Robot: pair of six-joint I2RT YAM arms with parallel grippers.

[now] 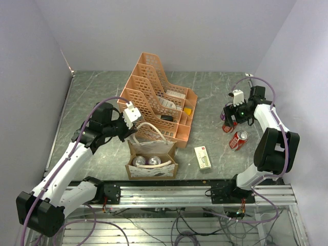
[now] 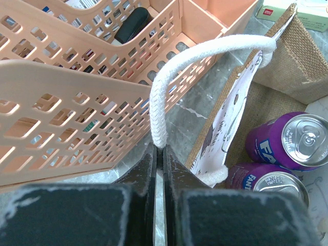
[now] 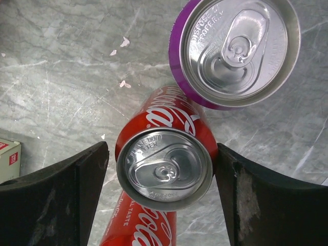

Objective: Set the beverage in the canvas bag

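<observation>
The tan canvas bag [image 1: 152, 165] stands open near the front edge, with two purple cans [image 2: 292, 141] inside it. My left gripper [image 2: 160, 148] is shut on one cream loop handle [image 2: 205, 56] and holds it up and to the left of the bag, also seen from above [image 1: 131, 116]. My right gripper [image 3: 161, 154] is open and straddles an upright red cola can [image 3: 164, 171]; the right finger is at the can's rim and the left finger stands off it. From above, that gripper [image 1: 230, 120] is over the can [image 1: 227, 128] at the right.
A second red can [image 1: 238, 140] stands upright just in front of the gripped-around can. An upright purple can [image 3: 238, 51] stands just behind it. The peach lattice organizer [image 1: 159, 97] sits close behind the bag. A small white box [image 1: 203, 157] lies right of the bag.
</observation>
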